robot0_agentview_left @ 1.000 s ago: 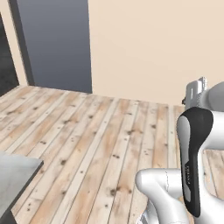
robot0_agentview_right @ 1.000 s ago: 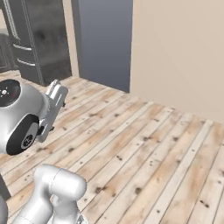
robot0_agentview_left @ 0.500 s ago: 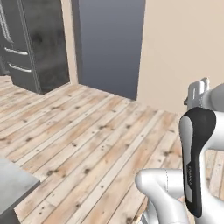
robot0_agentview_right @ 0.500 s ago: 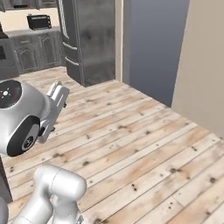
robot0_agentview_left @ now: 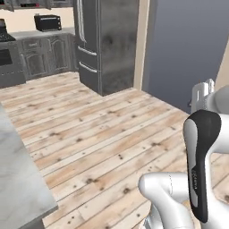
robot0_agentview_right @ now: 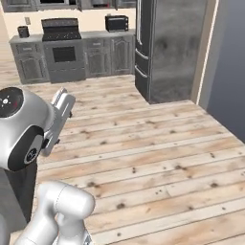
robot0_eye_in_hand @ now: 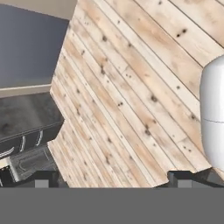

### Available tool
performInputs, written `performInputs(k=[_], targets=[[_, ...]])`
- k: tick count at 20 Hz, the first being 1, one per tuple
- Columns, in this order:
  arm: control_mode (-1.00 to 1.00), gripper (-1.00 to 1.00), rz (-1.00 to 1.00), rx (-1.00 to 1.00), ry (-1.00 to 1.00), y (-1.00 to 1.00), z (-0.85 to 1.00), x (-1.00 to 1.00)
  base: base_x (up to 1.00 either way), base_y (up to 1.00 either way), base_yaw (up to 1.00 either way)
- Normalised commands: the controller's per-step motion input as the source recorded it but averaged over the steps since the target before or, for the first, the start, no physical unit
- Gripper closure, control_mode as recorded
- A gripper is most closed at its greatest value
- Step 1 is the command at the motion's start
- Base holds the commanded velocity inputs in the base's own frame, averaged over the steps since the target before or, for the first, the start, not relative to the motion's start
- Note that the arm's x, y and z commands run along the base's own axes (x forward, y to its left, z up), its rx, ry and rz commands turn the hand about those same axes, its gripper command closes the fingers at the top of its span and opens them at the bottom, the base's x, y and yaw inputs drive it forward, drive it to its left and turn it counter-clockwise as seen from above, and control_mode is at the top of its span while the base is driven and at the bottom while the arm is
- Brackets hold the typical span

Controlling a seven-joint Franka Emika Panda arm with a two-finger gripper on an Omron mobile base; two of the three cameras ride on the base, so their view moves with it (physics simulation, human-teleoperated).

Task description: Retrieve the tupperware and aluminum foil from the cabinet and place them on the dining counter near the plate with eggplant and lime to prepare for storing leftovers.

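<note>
My gripper (robot0_eye_in_hand: 111, 178) hangs open and empty over bare plank floor (robot0_agentview_right: 158, 158), the dining counter's (robot0_agentview_left: 15, 179) marbled corner close at my left, wide clear boards running ahead to the tall grey fridge (robot0_agentview_right: 167, 48) and the base cabinets along the far wall.

- We see one corner of the dining worktop (robot0_agentview_left: 20, 179) at the lower left of the left base view: a light grey marbled stone slab with a thick edge, above the wooden floor.
- We see grey wood-grain wall cabinets (robot0_agentview_right: 19, 4) along the top edge of the right base view, above the stove, their doors shut.
</note>
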Motion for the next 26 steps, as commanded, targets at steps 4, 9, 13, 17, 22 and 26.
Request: performInputs(k=[4, 9, 13, 17, 22, 26], targets=[[1.0, -1.0, 0.0, 0.0, 0.0, 0.0, 0.0, 0.0, 1.0, -0.33, 0.42], [1.0, -1.0, 0.0, 0.0, 0.0, 0.0, 0.0, 0.0, 1.0, -0.56, 0.26], [1.0, -1.0, 0.0, 0.0, 0.0, 0.0, 0.0, 0.0, 1.0, -0.51, 0.09], [1.0, -1.0, 0.0, 0.0, 0.0, 0.0, 0.0, 0.0, 1.0, -0.19, 0.03], [1.0, -1.0, 0.0, 0.0, 0.0, 0.0, 0.0, 0.0, 1.0, 0.0, 0.1], [1.0, -1.0, 0.0, 0.0, 0.0, 0.0, 0.0, 0.0, 1.0, 0.0, 0.12]])
